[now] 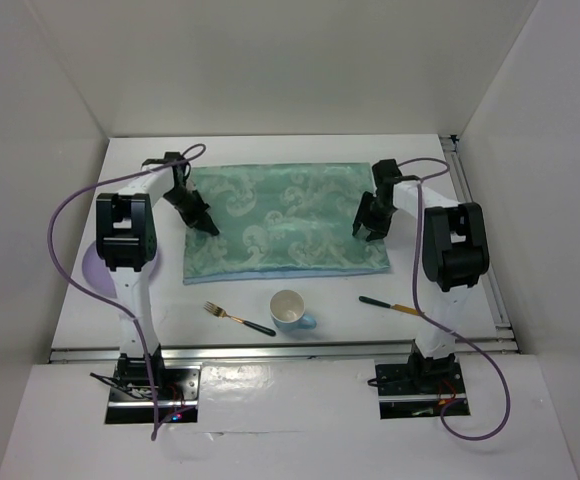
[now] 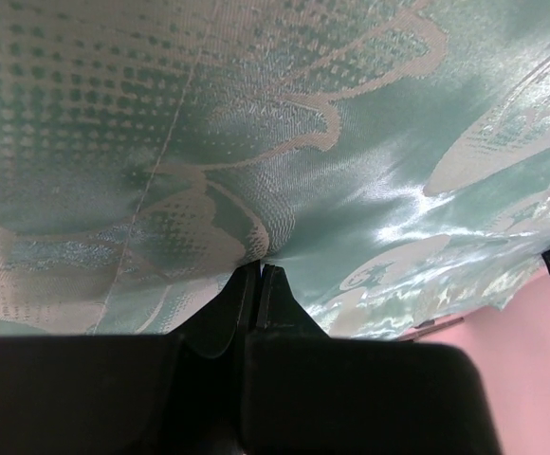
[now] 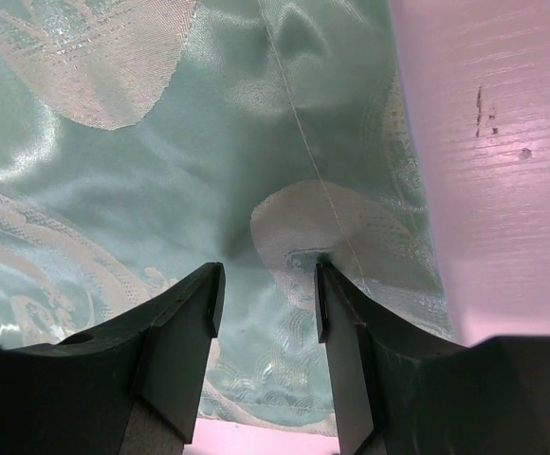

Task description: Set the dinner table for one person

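Well, the left claw (image 2: 259, 273) is squeezed shut, and the teal cloth (image 1: 285, 215) bunches up in a little pucker right at its tips, so it is pinching the cloth. It sits near the cloth's left edge. The right claw (image 3: 267, 275) is partly open. Its two fingers (image 3: 204, 294) stand apart with their tips down on the cloth, and a strip of cloth shows in the gap. The cloth's right edge runs just past the right finger, and bare white table shows beyond it.

The cloth lies flat in the middle of the dinner table (image 1: 300, 150), with one claw at each end. The table is under both claws and spreads out on all sides. A strip of bare table lies behind the cloth, and a wider strip lies in front.

In that front strip a cup (image 1: 290, 310) stands upright, close to the cloth's near edge. Its inside looks plain white. A fork (image 1: 238, 318) lies just to its left, and another piece of cutlery with a dark handle (image 1: 390, 304) lies to its right, near the right arm.

A pale round thing (image 1: 92, 268) peeks out from behind the left arm. A metal rail (image 1: 270, 349) runs along the near edge, and white walls stand close around the table.
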